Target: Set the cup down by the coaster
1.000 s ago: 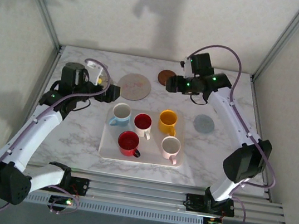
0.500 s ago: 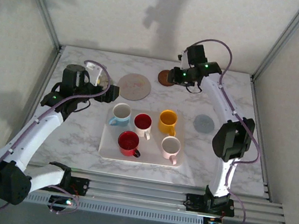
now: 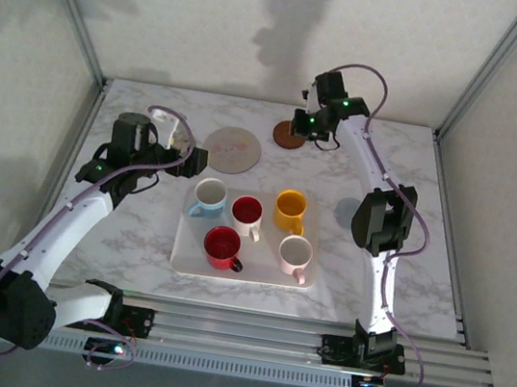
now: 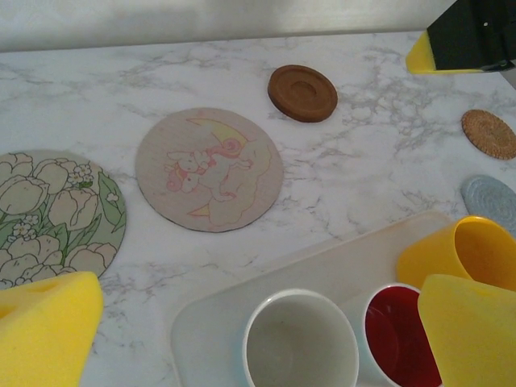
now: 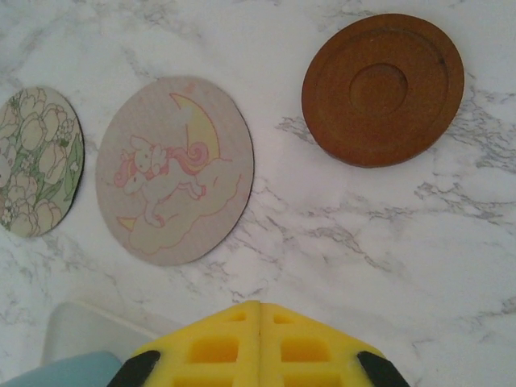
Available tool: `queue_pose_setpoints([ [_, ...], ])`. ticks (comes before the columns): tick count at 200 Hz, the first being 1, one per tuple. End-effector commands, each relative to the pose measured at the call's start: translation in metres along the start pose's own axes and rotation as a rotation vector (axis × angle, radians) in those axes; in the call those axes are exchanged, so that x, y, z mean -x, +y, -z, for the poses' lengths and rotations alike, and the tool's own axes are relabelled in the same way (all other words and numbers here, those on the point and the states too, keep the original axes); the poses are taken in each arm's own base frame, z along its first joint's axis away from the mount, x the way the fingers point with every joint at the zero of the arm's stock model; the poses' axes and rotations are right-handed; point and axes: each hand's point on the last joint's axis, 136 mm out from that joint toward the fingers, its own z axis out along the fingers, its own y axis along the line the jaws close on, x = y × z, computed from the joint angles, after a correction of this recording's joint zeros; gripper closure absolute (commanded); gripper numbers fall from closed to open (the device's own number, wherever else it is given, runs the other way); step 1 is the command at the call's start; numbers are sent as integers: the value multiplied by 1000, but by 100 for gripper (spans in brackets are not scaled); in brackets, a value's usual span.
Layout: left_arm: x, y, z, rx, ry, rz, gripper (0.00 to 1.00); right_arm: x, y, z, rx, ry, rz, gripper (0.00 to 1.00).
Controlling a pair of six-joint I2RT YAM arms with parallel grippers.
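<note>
Supporting table [image 3: 136, 234]: marble top; you have a tray, five cups and several coasters on it.
Left arm [image 3: 70, 214]: reaches forward on your left and ends near the tray's far left corner.
Right arm [image 3: 376, 221]: stretches to the far side of the table, its wrist by the brown coaster.
Tray [image 3: 188, 259]: white, mid-table, between the two arms.
Unicorn coaster [image 3: 232, 149]: round, flat on the marble just beyond the tray.
Floral coaster [image 4: 48, 214]: flat, just left of the unicorn coaster, not touching it.
Left gripper [image 3: 194, 159]: spread wide and empty; your wrist view has the yellow fingers [image 4: 48, 326] at either lower corner, looking past the tray's far edge.
Right gripper [image 5: 260, 322]: yellow pads pressed together with nothing between them, over bare marble between the unicorn coaster and the brown coaster.
Cups: all five stand upright on the tray and none is held. The far row is the blue cup [image 3: 209, 196], red-lined cup [image 3: 247, 213] and yellow cup [image 3: 290, 208]. The near row is the red cup [image 3: 222, 246] and pink cup [image 3: 295, 254].
Brown coaster [image 3: 287, 135]: ringed disc at the far side, well apart from the tray.
Grey coaster [image 3: 346, 209]: right of the tray, partly hidden from you by the right arm.
Woven coaster [image 4: 488, 133]: small, just beyond the grey coaster.
</note>
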Motion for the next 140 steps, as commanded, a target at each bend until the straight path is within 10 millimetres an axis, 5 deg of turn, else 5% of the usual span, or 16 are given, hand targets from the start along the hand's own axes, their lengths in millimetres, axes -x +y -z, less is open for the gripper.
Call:
queue_pose_setpoints([
  [1,-3,0,-10,-5,6,-6,0,5,-1,-4,11,7,-5,100],
  [140,-18,9,-24,18,44,-1,0,22,-31,-71,52,-11,-72,100],
])
